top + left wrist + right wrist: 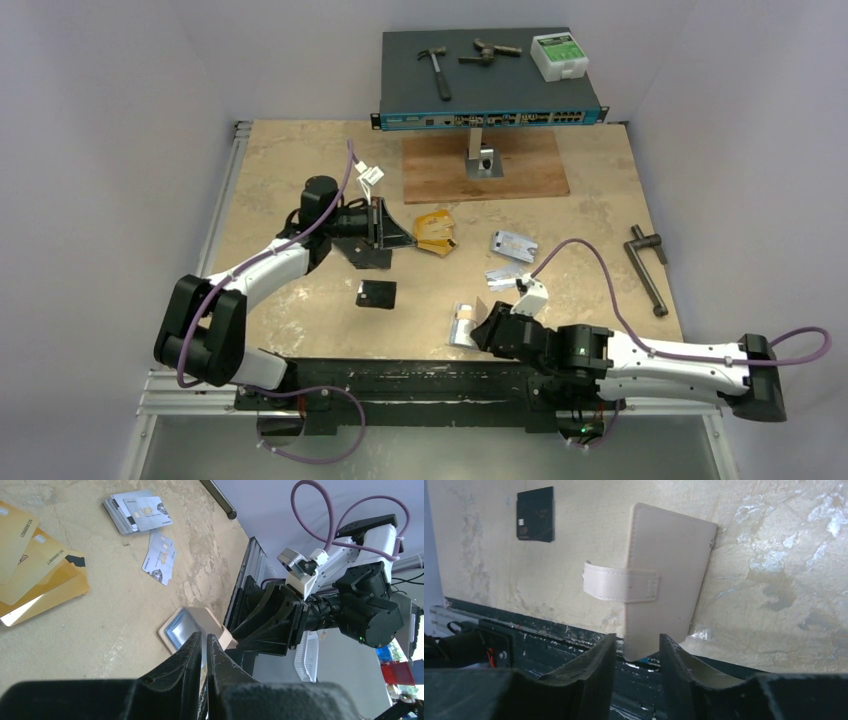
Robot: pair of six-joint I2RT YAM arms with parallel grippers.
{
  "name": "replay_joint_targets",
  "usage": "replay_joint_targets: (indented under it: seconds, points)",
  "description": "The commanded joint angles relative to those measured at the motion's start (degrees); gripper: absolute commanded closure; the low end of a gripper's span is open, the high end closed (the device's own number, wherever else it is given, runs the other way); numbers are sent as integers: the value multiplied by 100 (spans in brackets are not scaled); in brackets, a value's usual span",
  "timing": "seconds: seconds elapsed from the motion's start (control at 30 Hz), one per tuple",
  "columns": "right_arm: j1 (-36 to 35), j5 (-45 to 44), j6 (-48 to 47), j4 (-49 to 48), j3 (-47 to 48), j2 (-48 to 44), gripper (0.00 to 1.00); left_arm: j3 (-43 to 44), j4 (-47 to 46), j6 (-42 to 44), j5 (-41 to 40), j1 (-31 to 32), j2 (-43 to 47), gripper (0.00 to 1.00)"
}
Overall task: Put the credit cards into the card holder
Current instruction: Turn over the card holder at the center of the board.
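The beige card holder lies near the table's front edge with its snap tab across it. One corner sits between the fingers of my right gripper, which is open with a gap on each side. Orange-gold credit cards are fanned mid-table. Silvery ones lie in a stack and a loose pair. My left gripper is beside the gold cards, pointing toward the holder, shut.
A small black square piece lies left of the holder. Black cards lie under the left gripper. At the back a network switch carrying tools stands on a wooden board. A metal crank lies far right.
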State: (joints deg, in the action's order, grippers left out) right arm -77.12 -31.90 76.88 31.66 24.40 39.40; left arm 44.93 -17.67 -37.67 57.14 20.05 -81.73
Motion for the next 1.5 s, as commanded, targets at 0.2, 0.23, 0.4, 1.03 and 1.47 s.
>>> replay_joint_targets:
  seconds: [0.2, 0.23, 0.4, 1.03, 1.47]
  points:
    - [13, 334, -1290, -70, 1568, 2491, 36, 289, 31, 248, -63, 139, 52, 92]
    - [12, 391, -1425, -65, 1677, 2603, 36, 289, 45, 270, -57, 135, 52, 93]
    - [252, 496, -1574, -248, 1338, 1454, 32, 341, 244, 463, -97, 138, 105, 92]
    - [2668, 2448, -1138, -1189, -534, 504, 27, 1338, 2982, 3991, 32, 1649, -30, 92]
    - [3309, 3375, -1139, -2695, -796, 1769, 29, 1146, 4116, 7663, -1451, 3329, -151, 93]
